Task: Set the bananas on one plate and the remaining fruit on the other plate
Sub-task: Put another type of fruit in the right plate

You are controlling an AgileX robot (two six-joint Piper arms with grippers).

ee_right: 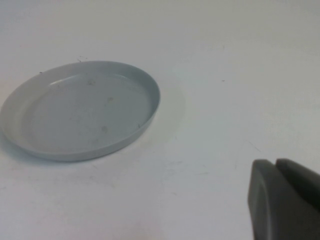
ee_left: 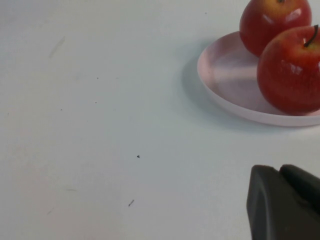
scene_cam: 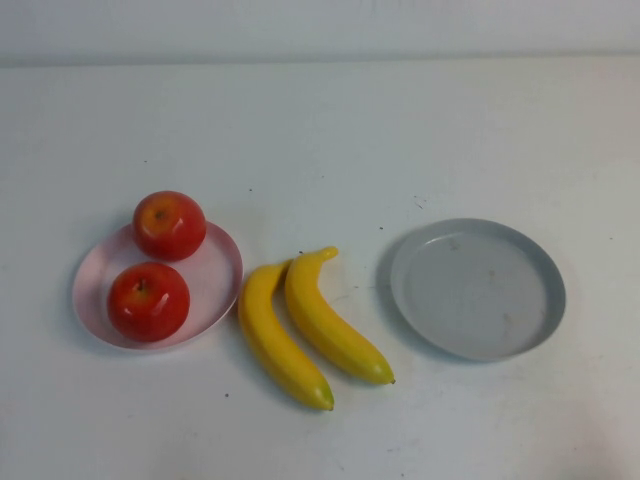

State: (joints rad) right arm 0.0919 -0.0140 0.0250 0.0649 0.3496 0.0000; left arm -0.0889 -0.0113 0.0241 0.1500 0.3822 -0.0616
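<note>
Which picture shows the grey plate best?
The high view: the whole grey plate shows there, empty, right of the bananas. The right wrist view shows it closer beyond the right gripper. The left wrist view shows the pink plate with both apples and part of the left gripper, no grey plate.

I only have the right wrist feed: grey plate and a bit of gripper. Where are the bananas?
Observer: Both bananas lie on the table between the pink plate and the grey plate, on neither.
Operator: Apples?
Observer: Both apples already sit on the pink plate.
Operator: Left arm?
Observer: The left gripper is near the pink plate, holding nothing visible. The right gripper is near the grey plate. Neither arm shows in the high view.
</note>
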